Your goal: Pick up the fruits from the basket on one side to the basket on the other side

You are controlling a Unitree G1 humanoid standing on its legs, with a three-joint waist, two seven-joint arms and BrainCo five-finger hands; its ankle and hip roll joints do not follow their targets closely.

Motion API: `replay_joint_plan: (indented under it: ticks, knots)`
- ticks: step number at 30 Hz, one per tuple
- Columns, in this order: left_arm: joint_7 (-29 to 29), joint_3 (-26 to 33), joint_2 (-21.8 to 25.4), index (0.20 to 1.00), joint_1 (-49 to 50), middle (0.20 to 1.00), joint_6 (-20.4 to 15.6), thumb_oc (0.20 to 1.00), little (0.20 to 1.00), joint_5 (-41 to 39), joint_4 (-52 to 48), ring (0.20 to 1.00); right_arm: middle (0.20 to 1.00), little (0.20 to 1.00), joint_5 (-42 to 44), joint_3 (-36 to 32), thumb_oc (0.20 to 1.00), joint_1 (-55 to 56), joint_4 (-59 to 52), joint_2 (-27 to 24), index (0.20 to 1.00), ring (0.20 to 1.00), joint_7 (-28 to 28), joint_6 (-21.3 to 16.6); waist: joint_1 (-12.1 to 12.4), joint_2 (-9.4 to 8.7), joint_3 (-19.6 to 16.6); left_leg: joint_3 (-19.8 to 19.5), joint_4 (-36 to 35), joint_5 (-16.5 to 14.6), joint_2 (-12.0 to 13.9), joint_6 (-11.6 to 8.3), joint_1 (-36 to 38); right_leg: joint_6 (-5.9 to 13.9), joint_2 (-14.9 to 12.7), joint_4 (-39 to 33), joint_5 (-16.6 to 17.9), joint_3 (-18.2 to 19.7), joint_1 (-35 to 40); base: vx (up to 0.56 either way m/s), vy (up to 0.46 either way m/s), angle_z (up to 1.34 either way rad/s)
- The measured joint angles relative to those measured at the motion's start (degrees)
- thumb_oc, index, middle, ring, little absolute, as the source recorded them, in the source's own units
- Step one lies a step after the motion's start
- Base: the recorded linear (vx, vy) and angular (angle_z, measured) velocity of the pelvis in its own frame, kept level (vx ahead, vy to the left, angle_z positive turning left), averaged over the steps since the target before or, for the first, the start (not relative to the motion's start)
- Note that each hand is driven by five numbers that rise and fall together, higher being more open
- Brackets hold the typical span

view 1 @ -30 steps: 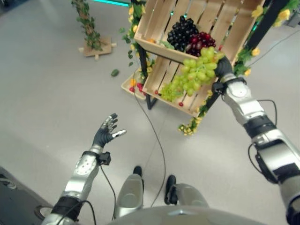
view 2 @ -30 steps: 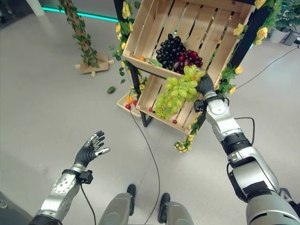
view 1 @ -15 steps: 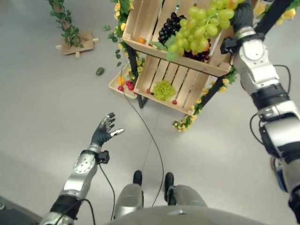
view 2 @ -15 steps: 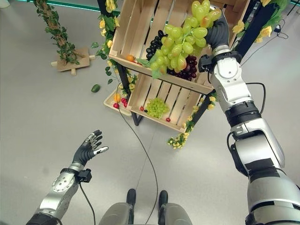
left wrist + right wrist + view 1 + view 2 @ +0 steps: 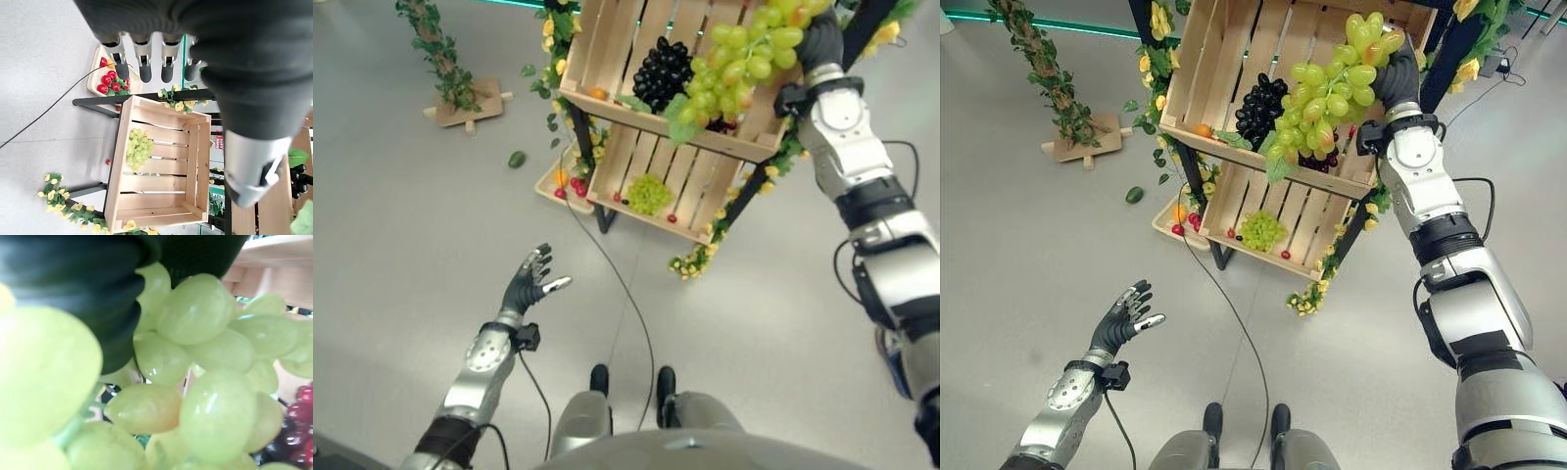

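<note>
My right hand [image 5: 821, 41] is raised at the upper wooden crate [image 5: 615, 44] and is shut on a big bunch of green grapes [image 5: 736, 57], which hangs over the crate's right half. Seen from the right wrist, the green grapes [image 5: 210, 377] press against the hand's dark cover. Black grapes [image 5: 663, 73] and partly hidden red grapes [image 5: 1318, 163] lie in that crate. The lower crate [image 5: 697, 184] holds a small green bunch [image 5: 649, 193]. My left hand [image 5: 528, 283] hovers open, high over the floor, away from the stand.
A flat tray [image 5: 554, 186] with red fruits sits on the floor at the stand's foot. A green fruit [image 5: 517, 159] lies on the floor near a leafy post on a wooden base [image 5: 460, 98]. Yellow flower garlands [image 5: 690, 262] hang on the stand's legs.
My right hand has carried the big green bunch up from in front of the lower crate to the upper crate. The camera has shifted. The left hand has moved a little with the body.
</note>
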Motion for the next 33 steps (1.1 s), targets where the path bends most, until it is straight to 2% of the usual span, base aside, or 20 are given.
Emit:
replay_joint_plan:
  ticks: [5,11,16,33]
  knots:
    - [-0.1,-0.4,1.3,1.0,0.5,1.0,0.0,1.0,1.0,-0.7,-0.7,1.0,0.2,0.2,0.0,0.1,0.2,-0.7,4.5,1.2,0.2,0.2,-1.2,0.3,0.1,0.25,0.1,-0.1,0.7,0.0,0.0,0.0,-2.9,-0.11,-0.1,0.8,0.1,-0.3,-2.9,-0.02,-0.009,0.01]
    - [-0.1,-1.2,2.7,1.0,1.7,1.0,-0.1,1.0,1.0,-1.8,-0.7,1.0,0.2,0.2,-0.1,0.5,0.2,-4.6,9.7,2.1,0.2,0.2,-3.0,0.9,1.2,2.23,1.3,-0.2,0.7,0.1,-0.1,0.08,-5.5,-0.31,-0.2,1.6,0.2,-0.4,-5.7,0.0,0.0,0.0]
    - [0.1,-1.3,2.8,1.0,1.7,1.0,-0.3,1.0,1.0,-2.2,-0.7,1.0,0.2,0.2,-0.1,0.7,0.2,-7.2,11.1,2.1,0.2,0.2,-4.6,0.8,1.7,3.04,1.9,-1.3,0.8,0.2,-0.3,0.02,-7.3,-0.36,-0.4,1.6,0.1,-1.4,-7.1,0.0,-0.015,0.08]
    - [1.3,-3.6,3.6,1.0,1.1,1.0,-0.4,1.0,1.0,-2.2,-0.7,1.0,0.2,0.2,5.7,0.9,0.2,-18.1,20.3,1.4,0.2,0.2,-7.7,0.7,1.8,3.15,3.8,-4.1,0.7,0.7,-0.3,-0.45,-10.2,-0.38,-0.5,1.1,0.1,-4.2,-8.7,0.0,-0.013,0.07]
